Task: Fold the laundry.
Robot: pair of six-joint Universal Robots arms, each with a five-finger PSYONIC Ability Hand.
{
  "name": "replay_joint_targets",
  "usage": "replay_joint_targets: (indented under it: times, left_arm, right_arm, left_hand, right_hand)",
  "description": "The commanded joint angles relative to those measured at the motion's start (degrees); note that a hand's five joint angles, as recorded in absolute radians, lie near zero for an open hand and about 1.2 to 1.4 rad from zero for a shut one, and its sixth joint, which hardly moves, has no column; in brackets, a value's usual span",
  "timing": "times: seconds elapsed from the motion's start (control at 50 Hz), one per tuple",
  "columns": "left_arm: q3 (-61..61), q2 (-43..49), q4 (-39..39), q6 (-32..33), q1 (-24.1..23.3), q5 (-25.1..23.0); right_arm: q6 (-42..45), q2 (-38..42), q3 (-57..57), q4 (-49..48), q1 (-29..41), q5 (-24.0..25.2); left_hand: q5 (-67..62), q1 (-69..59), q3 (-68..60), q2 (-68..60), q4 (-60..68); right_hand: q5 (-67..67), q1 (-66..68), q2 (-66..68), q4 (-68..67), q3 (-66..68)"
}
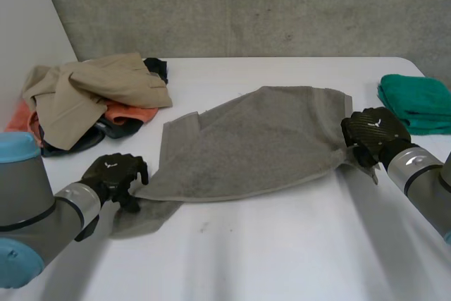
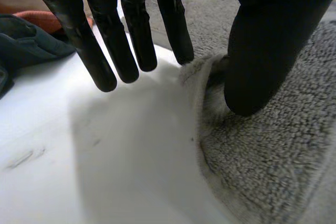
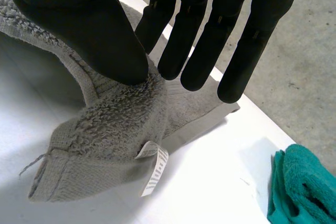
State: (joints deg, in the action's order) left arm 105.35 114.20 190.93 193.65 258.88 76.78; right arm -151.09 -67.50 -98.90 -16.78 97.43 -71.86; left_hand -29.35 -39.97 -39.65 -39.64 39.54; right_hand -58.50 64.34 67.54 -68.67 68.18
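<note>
While right hand [image 3: 97, 30] pinches grey towel [image 3: 105, 129] corner | white label [image 3: 155, 169]: print illegible

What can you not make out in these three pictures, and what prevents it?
1. Head view: the dark clothes in the pile, mostly covered by the beige fabric garment.
2. Head view: the folded green cloth, cut off by the picture's edge.
3. Right wrist view: the white label on the grey terry towel, its print too small.

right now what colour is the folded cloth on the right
The folded cloth is teal green, clearest in head view.
</note>
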Motion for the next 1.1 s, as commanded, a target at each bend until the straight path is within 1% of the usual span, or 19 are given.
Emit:
replay_joint_targets:
  times: [0.02, 0.08, 0.12, 0.32, 0.42, 0.5, 0.54, 0.62, 0.68, 0.72, 0.78, 0.84, 0.86, 0.9, 0.94, 0.96, 0.98, 1.04, 1.1]
  left_arm:
    - [-3.39, 1.99, 0.4, -0.02, -0.39, 0.74]
    - [-4.1, 0.5, 1.28, -0.11, -0.65, 1.18]
    - [-4.36, -4.92, 1.02, -0.72, -1.01, 1.97]
    - [-2.43, -27.0, 0.4, -3.19, -3.64, 2.06]
    - [-0.59, -32.99, 0.75, -2.84, -3.65, 1.54]
    - [-0.49, -30.55, 1.19, -2.75, -3.73, 1.36]
    - [-0.93, -27.74, 1.28, -2.57, -3.82, 1.36]
    - [-6.81, -14.91, 2.6, 2.51, -4.79, 1.36]
    - [-14.6, -5.27, 2.78, 8.3, -5.22, 1.53]
    - [-19.63, -1.28, 2.78, 11.21, -5.75, 1.8]
    - [-31.84, 5.49, 2.69, 15.17, -7.86, 2.24]
    - [-43.86, 9.53, 3.47, 16.76, -8.74, 2.06]
    - [-47.13, 10.07, 4.26, 16.68, -8.74, 1.97]
    - [-53.36, 10.25, 8.81, 16.68, -8.39, 1.97]
    - [-56.47, 10.25, 14.09, 16.33, -8.39, 2.24]
    - [-57.79, 9.99, 20.03, 16.15, -8.65, 2.85]
    - [-58.15, 9.72, 22.18, 16.15, -8.83, 3.46]
    - [-58.59, 8.24, 27.46, 16.32, -9.09, 8.19]
    - [-57.8, 7.35, 26.51, 16.15, -8.48, 10.58]
  right_arm:
    - [0.0, -0.52, 0.2, 0.08, -0.75, -0.12]
    - [0.27, -3.24, 0.81, 0.43, -0.84, -0.21]
    - [0.79, -6.58, 2.04, 2.8, -1.45, -0.3]
    - [3.69, -19.86, 15.84, 26.53, -4.8, 0.23]
    - [10.26, -24.07, 20.76, 36.54, -5.85, 0.32]
    - [14.06, -23.03, 20.5, 38.84, -5.85, -0.39]
    - [15.73, -18.39, 20.33, 39.19, -5.24, -0.65]
    - [17.23, -8.89, 22.17, 39.11, -2.52, -3.63]
    - [17.41, -2.91, 27.08, 38.93, 0.03, -8.37]
    - [16.88, 1.82, 31.89, 37.62, 1.44, -11.7]
    - [16.7, 5.62, 37.71, 33.5, 2.76, -13.83]
    - [15.13, 7.12, 43.25, 23.32, 4.25, -14.89]
    - [12.6, 6.95, 45.18, 15.63, 4.52, -15.06]
    - [10.13, 6.42, 46.16, 8.82, 4.52, -15.33]
    - [7.05, 4.58, 46.95, -1.0, 4.61, -15.94]
    - [6.51, 4.05, 47.39, -3.76, 4.52, -16.2]
    - [6.42, 3.7, 47.66, -5.52, 4.61, -16.64]
    - [6.24, 3.43, 49.59, -7.04, 5.05, -17.87]
    - [6.16, 3.6, 50.82, -6.16, 5.48, -17.88]
  left_hand:
    - [-40.49, -39.87, -40.19, -40.2, 40.3]
    - [-40.65, -40.03, -40.35, -40.36, 40.46]
    - [-40.65, -40.03, -40.35, -40.36, 40.46]
    - [-40.65, -40.03, -40.35, -40.36, 40.46]
    - [-40.65, -40.03, -40.35, -40.36, 40.46]
    - [-40.65, -40.03, -40.35, -40.36, 40.46]
    - [-40.65, -40.03, -40.35, -40.36, 40.46]
    - [-40.65, -40.03, -40.35, -40.36, 40.46]
    - [-40.65, -40.03, -40.35, -40.36, 40.46]
    - [-40.65, -40.03, -40.35, -40.36, 40.46]
    - [-40.65, -40.03, -40.35, -40.36, 40.46]
    - [-40.65, -40.03, -40.35, -40.36, 40.46]
    - [-40.65, -40.03, -40.35, -40.36, 40.46]
    - [-40.65, -40.03, -40.35, -40.36, 40.46]
    - [-40.65, -40.03, -40.35, -40.36, 40.46]
    - [-40.65, -40.03, -40.35, -40.36, 40.46]
    - [-40.65, -40.03, -40.35, -40.36, 40.46]
    - [-40.65, -40.03, -40.35, -40.36, 40.46]
    - [-40.65, -40.03, -40.35, -40.36, 40.46]
  right_hand:
    - [-11.5, 15.66, 12.46, -11.33, 11.82]
    - [-11.5, 15.66, 12.46, -11.33, 11.82]
    - [-11.5, 15.66, 12.46, -11.33, 11.82]
    - [-11.5, 15.66, 12.46, -11.33, 11.82]
    - [-11.5, 15.66, 12.46, -11.33, 11.82]
    - [-11.5, 15.66, 12.46, -11.33, 11.82]
    - [-11.5, 15.66, 12.46, -11.33, 11.82]
    - [-11.5, 15.66, 12.46, -11.33, 11.82]
    - [-11.5, 15.66, 12.46, -11.33, 11.82]
    - [-11.5, 15.66, 12.46, -11.33, 11.82]
    - [-11.5, 15.66, 12.46, -11.33, 11.82]
    - [-11.5, 15.66, 12.46, -11.33, 11.82]
    - [-11.5, 15.66, 12.46, -11.33, 11.82]
    - [-11.5, 15.66, 12.46, -11.33, 11.82]
    - [-11.5, 15.66, 12.46, -11.33, 11.82]
    - [-11.5, 15.66, 12.46, -11.33, 11.82]
    - [-11.5, 15.66, 12.46, -11.33, 11.82]
    - [-11.5, 15.66, 12.46, -11.33, 11.82]
    - [-11.5, 15.66, 12.46, -11.33, 11.82]
